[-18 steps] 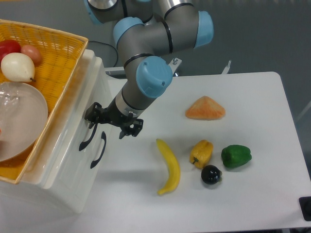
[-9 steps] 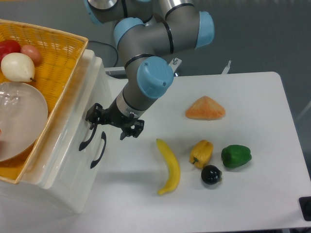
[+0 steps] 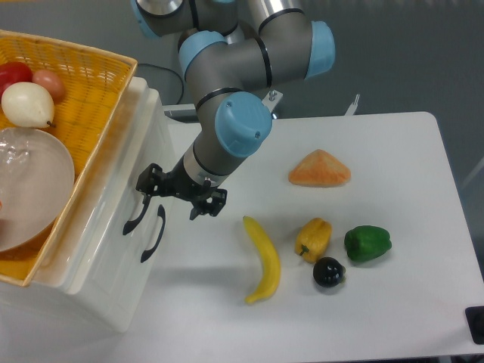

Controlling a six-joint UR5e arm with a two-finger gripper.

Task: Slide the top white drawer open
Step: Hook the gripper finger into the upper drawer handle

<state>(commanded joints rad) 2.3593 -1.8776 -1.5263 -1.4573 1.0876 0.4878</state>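
Fixed camera: the black two-finger gripper (image 3: pixel 180 194) hangs with its fingers spread wide about the upper end of the dark curved handle (image 3: pixel 137 212), apparently positioned to hook it. The glossy white plastic top drawer (image 3: pixel 106 198), at the table's left under the yellow wicker basket (image 3: pixel 91 83), is closed; its front faces right, towards the yellow banana (image 3: pixel 264 259), and its handle runs roughly vertically in the frame.

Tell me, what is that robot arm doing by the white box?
The robot arm's gripper sits right at the dark handle of the top white drawer. Whether its jaws grip the handle is hard to tell. The drawer looks shut. A yellow basket rests on top, and a banana and peppers lie on the table.
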